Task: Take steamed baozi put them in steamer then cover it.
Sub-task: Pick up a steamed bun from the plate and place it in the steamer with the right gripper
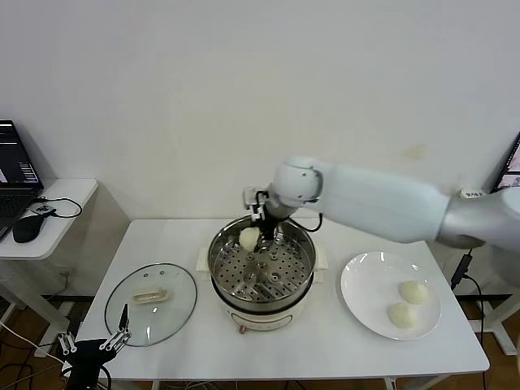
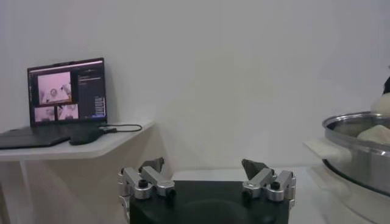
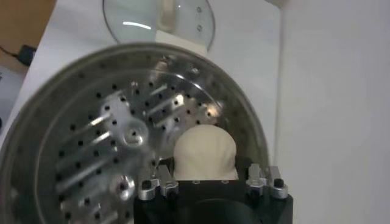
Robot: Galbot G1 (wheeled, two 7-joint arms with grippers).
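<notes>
I have the right gripper (image 1: 253, 236) over the far side of the steamer (image 1: 262, 268), its jaws pinching a bun (image 3: 205, 153) well above the perforated floor. Two more buns (image 1: 413, 292) sit on the white plate (image 1: 367, 276) to the steamer's right; I cannot find a fourth. These look soft and light, so I judge a gentle squeeze across the widest part is right: too hard and the skin dents or tears, too loose and the smooth surface slips. The left gripper (image 2: 206, 176) waits raised at the table's near left corner, jaws spread wide, near the glass lid (image 1: 151, 302). The lid looks heavier, rigid and breakable; its cream handle (image 1: 149, 296) seems the place to take it.
</notes>
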